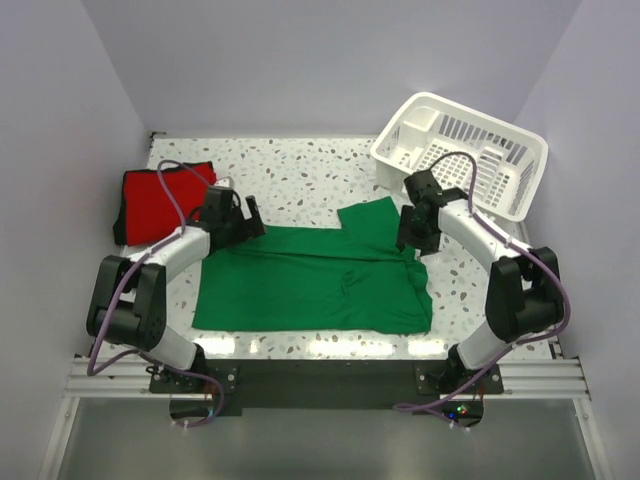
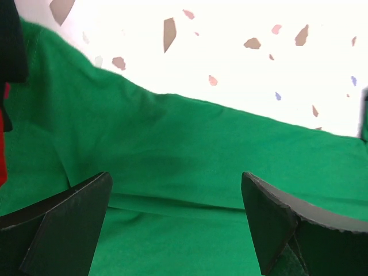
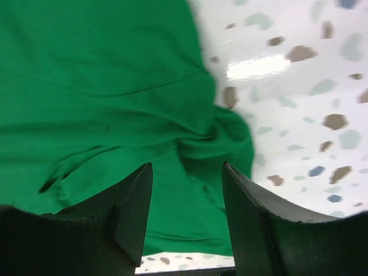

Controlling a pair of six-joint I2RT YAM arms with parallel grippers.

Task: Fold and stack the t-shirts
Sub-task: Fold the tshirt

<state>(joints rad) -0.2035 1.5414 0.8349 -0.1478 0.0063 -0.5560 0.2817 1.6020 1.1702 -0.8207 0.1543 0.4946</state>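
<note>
Green cotton is lying spread across the near middle of the tabletop (image 1: 300,165): the green t-shirt (image 1: 310,285) is resting flat, wider than it is deep, with one sleeve sticking out toward the far side at its right end and its right edge bunching into soft wrinkles. The red t-shirt (image 1: 160,205) is sitting folded at the far left, apart from the green one and close to the left wall. The left jaws are hovering over the far left corner of the green t-shirt; in the wrist view the two dark fingers (image 2: 69,224) are standing wide apart with only fabric below them and nothing between them. The right jaws are hanging over the shirt's right side, just near of the sleeve; their fingers (image 3: 126,218) are standing parted, gripping nothing, above the wrinkled edge where green cloth is meeting the speckled white surface. Beyond the right arm (image 1: 480,235), a white slatted basket (image 1: 500,155) is sitting at the far right corner.
</note>
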